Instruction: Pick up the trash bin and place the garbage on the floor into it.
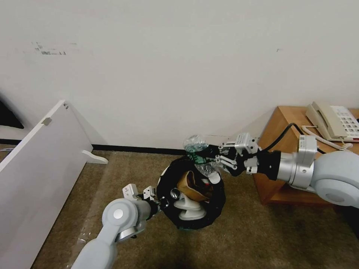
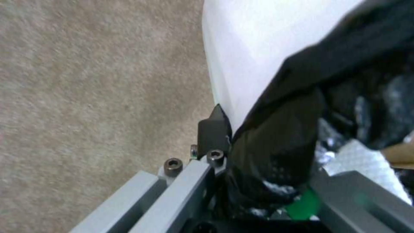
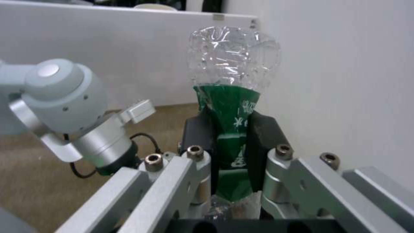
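1. Left claw (image 1: 160, 200): farther from the head camera than the right claw, low and left of centre; clamped on the rim of the trash bin (image 1: 218, 209), one finger (image 2: 213, 127) outside against the white wall, the black liner bunched between the jaws.
2. Trash bin: held off the floor (image 1: 261, 239), mouth tilted toward the camera. Contents: brown paper bag (image 1: 191, 184), white slippers (image 1: 190, 209), further litter too small to tell.
3. Right claw (image 1: 220, 158): at the bin's far rim, pinched on a crushed green-labelled bottle (image 1: 195, 146).
4. Key relation: bottle sits just over the far rim; long axis runs crosswise to the claw. Release there probably drops it inside.
5. View differences: right wrist view shows pads (image 3: 263, 136) squeezing the green label flat; left wrist view shows the rim grip.
6. Surroundings: wooden table (image 1: 286, 123) with telephone (image 1: 333, 121), right.
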